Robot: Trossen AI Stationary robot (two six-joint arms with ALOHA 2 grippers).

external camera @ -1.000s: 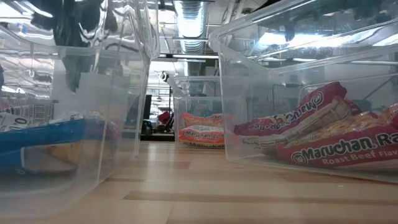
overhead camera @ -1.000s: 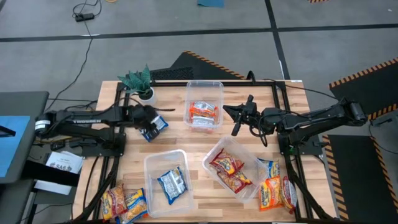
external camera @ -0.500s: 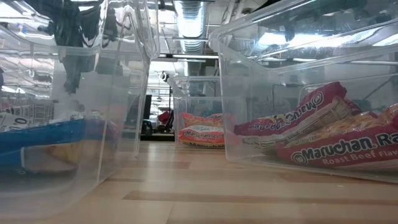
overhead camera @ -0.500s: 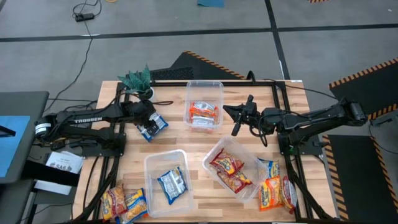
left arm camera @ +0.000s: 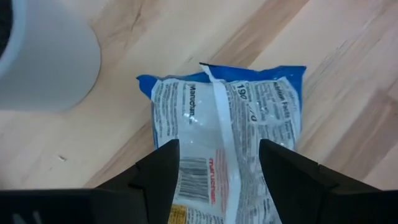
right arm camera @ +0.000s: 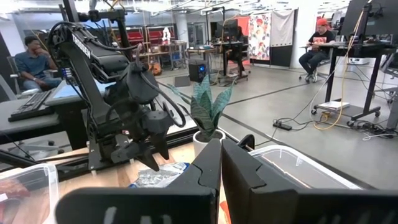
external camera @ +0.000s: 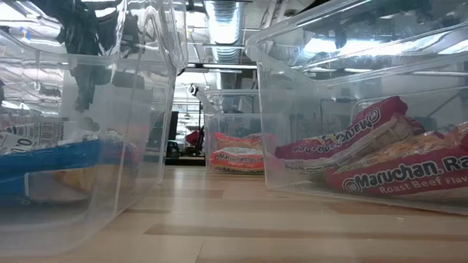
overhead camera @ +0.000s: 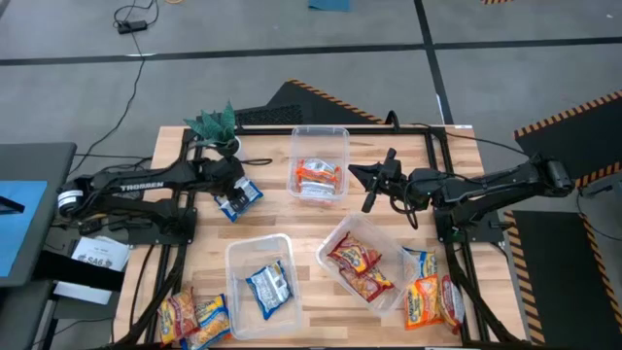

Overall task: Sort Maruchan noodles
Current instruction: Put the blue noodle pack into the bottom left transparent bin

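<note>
My left gripper (overhead camera: 231, 191) (left arm camera: 219, 163) stands over the left part of the table, just near of the white plant pot (left arm camera: 43, 56), part open above a blue-white noodle packet (overhead camera: 240, 198) that shows its printed back. My right gripper (overhead camera: 373, 181) (right arm camera: 220, 146) hovers shut above bare wood right of the far bin and touches nothing. A blue packet (overhead camera: 269, 289) lies in the near-left bin (overhead camera: 233, 255). Orange packets (overhead camera: 317, 177) lie in the far bin (overhead camera: 342, 136), and red ones (overhead camera: 358, 267) in the right bin (overhead camera: 328, 243). My left gripper is open over the blue-white packet, not yet pinching it, coming from above at a slant. The back seam (left arm camera: 217, 118) shows between the fingers. The packet lies flat on the table.
Loose orange-yellow packets (overhead camera: 194, 316) lie at the near-left corner. Blue, orange and red ones (overhead camera: 428, 292) lie at the near-right corner. The green potted plant (overhead camera: 219, 126) stands at the far-left, close to my left gripper. Bare wood lies between the three bins.
My left arm has shifted a little toward the far edge and the plant, still part open above the blue-white packet, which has stayed in nearly the same place. My right arm has kept still.
</note>
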